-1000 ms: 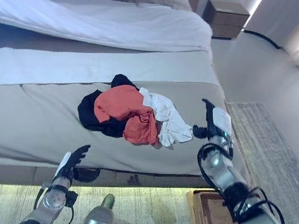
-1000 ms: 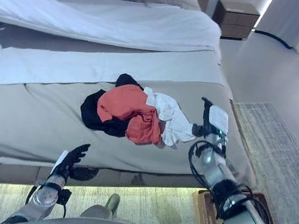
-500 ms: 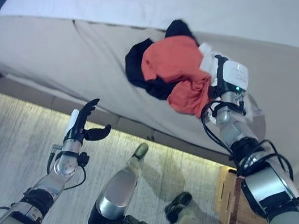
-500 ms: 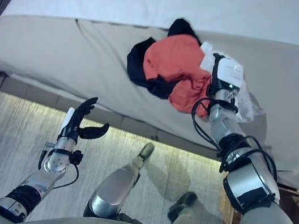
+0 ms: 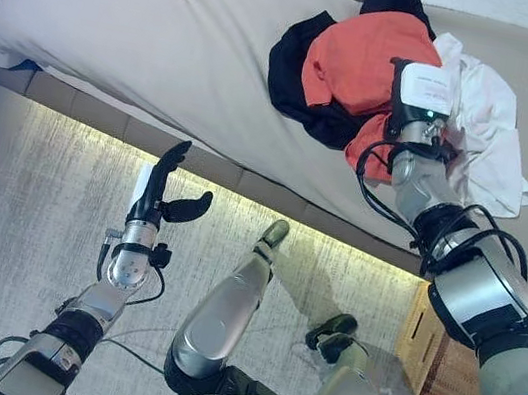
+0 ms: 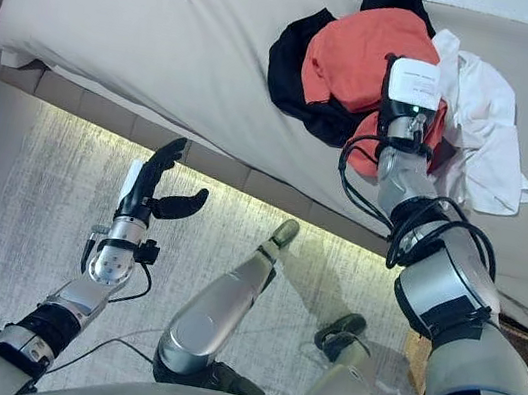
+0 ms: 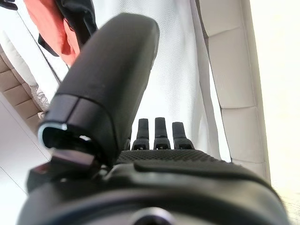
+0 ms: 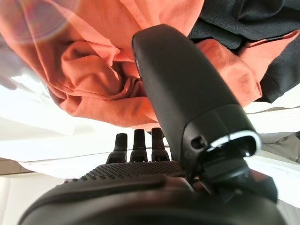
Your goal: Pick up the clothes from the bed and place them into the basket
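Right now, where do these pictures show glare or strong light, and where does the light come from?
Right wrist view: a round flare of glare lies over the crumpled orange-red cloth garment. Left wrist view: the floor beside the beige padded bed base is washed out by light. Left eye view: a glowing strip under the bed brightens the pale woven rug nearest to it.

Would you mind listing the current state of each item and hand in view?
Clothes pile: bunched on the bed, not yet lifted.
Right hand: open, over the orange garment.
Left hand: open, empty, over the floor.
Basket: on the floor beside the bed; inside hidden.
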